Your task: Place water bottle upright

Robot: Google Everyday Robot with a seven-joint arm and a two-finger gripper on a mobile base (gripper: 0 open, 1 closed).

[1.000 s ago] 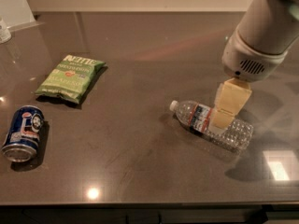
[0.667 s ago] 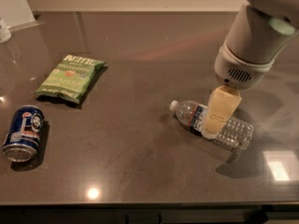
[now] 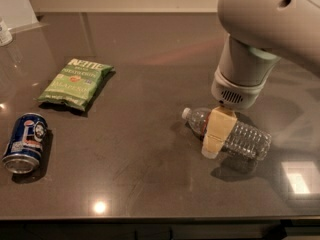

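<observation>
The water bottle (image 3: 246, 140) is clear ribbed plastic and lies on its side on the dark table (image 3: 150, 179), right of centre. Its white cap (image 3: 186, 113) points left and slightly back. My gripper (image 3: 216, 130) hangs from the big grey wrist (image 3: 242, 79) and is down at the bottle's label band, between neck and ribbed body. Its cream-coloured part covers the label on the near side. What lies on the bottle's far side is hidden by the wrist.
A blue soda can (image 3: 25, 143) lies on its side near the left front edge. A green chips bag (image 3: 75, 82) lies flat at the back left. A white object (image 3: 5, 31) stands at the far left edge. The table's front edge runs along the bottom.
The arm has swung left and come down, so the gripper moved from the bottle's middle toward its label and neck. The bottle, can and bag have not moved.
</observation>
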